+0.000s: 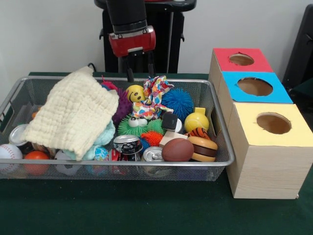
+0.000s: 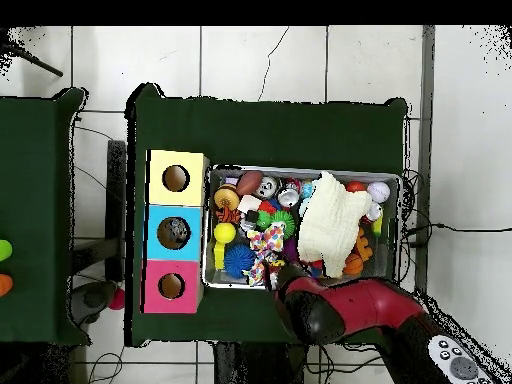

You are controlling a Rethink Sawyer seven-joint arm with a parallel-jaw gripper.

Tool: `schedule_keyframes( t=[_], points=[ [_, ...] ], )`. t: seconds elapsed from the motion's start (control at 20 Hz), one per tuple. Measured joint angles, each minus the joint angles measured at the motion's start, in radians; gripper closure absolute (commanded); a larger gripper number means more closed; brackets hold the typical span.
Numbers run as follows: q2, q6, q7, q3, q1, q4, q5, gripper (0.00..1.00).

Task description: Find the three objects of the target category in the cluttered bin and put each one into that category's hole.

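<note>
The wire bin (image 1: 215,122) sits on the green worktop (image 1: 146,210), with three wooden boxes just to its right: a red-topped hole (image 1: 241,59) farthest, a blue-topped hole (image 1: 255,86) in the middle, a yellow-topped hole (image 1: 274,123) nearest. The tool (image 1: 139,68) hangs above the bin's far rim, over the yellow smiley ball (image 1: 135,93) and beside the patterned cloth toy (image 1: 154,98); its two dark fingers appear spread, and nothing is held.

The target category is not stated. Candidate groups lie mixed: cans (image 1: 128,145) near the front wall, a baseball (image 1: 9,152) at the near left corner, a brown football (image 1: 177,150) near right, and spiky balls (image 1: 177,104) toward the far right. A cream cloth (image 1: 73,115) covers the left half and hides whatever lies beneath.

Recommended: descend vertically on an exposed, isolated item, keeping clear of the mesh walls; the cloth may need shifting to reveal more.

No legible brand or lettering can be made out on the cans.
</note>
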Motion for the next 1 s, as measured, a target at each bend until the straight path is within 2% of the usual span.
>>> schedule_keyframes(
  t=[0.2, 0.35, 0.45, 0.6, 0.8, 1.0],
  points=[
    [0.018, -0.1, 0.0, -0.055, 0.048, -0.001, -0.003, 0.0],
    [0.047, -0.2, 0.0, -0.126, 0.12, -0.008, -0.003, 0.0],
    [0.084, -0.283, 0.0, -0.192, 0.193, -0.014, -0.003, 0.0],
    [0.12, -0.335, 0.0, -0.24, 0.246, -0.015, -0.002, 0.0],
    [0.149, -0.344, 0.0, -0.275, 0.271, -0.016, -0.002, 0.0],
    [0.188, -0.344, 0.0, -0.344, 0.31, -0.032, -0.004, 0.0]
  ],
)
